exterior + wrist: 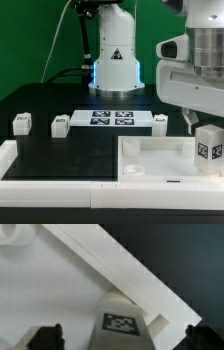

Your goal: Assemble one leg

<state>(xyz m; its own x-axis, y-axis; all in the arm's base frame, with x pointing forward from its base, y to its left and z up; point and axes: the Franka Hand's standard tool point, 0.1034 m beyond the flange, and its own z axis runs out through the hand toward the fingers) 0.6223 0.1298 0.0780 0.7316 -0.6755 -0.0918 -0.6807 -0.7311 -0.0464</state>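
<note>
Nearest, one white tray-like panel (150, 165) is seen on the black surface (40, 150). Four legs are counted. Three legs (20, 124) (58, 126) (158, 121) are lying on the surface beside the one marker board (110, 119). The fourth leg (122, 321) is found upright at the panel's raised rim, inside the tool (118, 339), whose fingers (45, 336) are spread apart, clear of it. A green backdrop (30, 40) is seen behind.

No actual txt, brand or nrs readable here afaict. Only signs: a triangle warning symbol on the robot base (115, 57), b/w square tag patterns on the marker board (110, 119), and two such tags on the leg (207, 149) (121, 323). Just pixel codes, no digits.
</note>
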